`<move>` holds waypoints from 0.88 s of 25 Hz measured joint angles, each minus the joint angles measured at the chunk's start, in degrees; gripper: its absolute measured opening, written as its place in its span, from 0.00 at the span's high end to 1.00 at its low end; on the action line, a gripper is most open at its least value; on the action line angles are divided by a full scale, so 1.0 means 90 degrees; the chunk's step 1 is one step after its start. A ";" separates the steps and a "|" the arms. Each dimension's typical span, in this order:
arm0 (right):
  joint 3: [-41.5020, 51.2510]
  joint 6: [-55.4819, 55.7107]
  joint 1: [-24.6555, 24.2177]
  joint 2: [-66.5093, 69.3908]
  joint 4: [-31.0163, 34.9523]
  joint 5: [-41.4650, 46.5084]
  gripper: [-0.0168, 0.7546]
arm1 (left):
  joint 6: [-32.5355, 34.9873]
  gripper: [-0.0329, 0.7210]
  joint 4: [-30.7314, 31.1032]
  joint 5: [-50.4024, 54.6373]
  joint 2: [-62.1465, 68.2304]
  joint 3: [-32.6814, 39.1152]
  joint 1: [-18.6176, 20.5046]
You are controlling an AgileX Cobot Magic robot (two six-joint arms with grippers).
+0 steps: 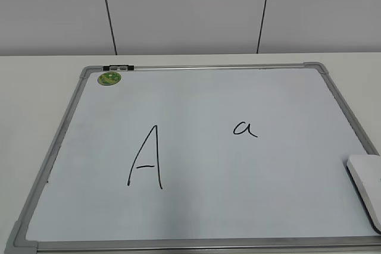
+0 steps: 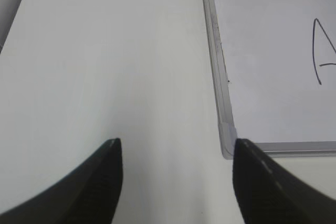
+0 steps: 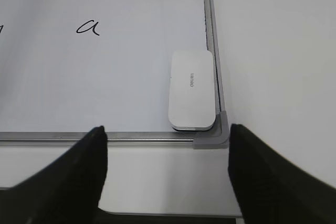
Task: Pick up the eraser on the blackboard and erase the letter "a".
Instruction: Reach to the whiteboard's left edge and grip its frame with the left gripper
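Observation:
The blackboard is a white dry-erase board with a silver frame, lying flat on the table. The small black letter "a" sits right of centre; it also shows in the right wrist view. The white eraser lies in the board's near right corner, seen whole in the right wrist view. My right gripper is open and empty, just short of the board's near edge, below the eraser. My left gripper is open and empty over bare table beside the board's near left corner. Neither gripper shows in the exterior view.
A large capital "A" is drawn left of centre, partly seen in the left wrist view. A round green magnet sits at the board's far left corner. A white wall stands behind the table. The table's near edge lies under my right gripper.

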 joint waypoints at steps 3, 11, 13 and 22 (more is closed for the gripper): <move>0.0000 0.0000 0.0000 0.0000 0.0000 0.0000 0.29 | 0.0000 0.32 -0.0068 -0.0179 0.0623 -0.0133 0.0000; 0.0000 0.0000 0.0000 0.0000 0.0000 0.0000 0.29 | 0.0000 0.33 -0.0666 -0.0517 0.2643 -0.0675 0.0000; 0.0000 0.0000 0.0000 0.0000 0.0000 0.0000 0.29 | 0.0000 0.33 -0.0764 -0.0566 0.3195 -0.0877 0.0000; 0.0000 0.0000 0.0000 0.0000 0.0000 0.0000 0.29 | 0.0000 0.33 -0.0907 -0.0775 0.5628 -0.1781 -0.0191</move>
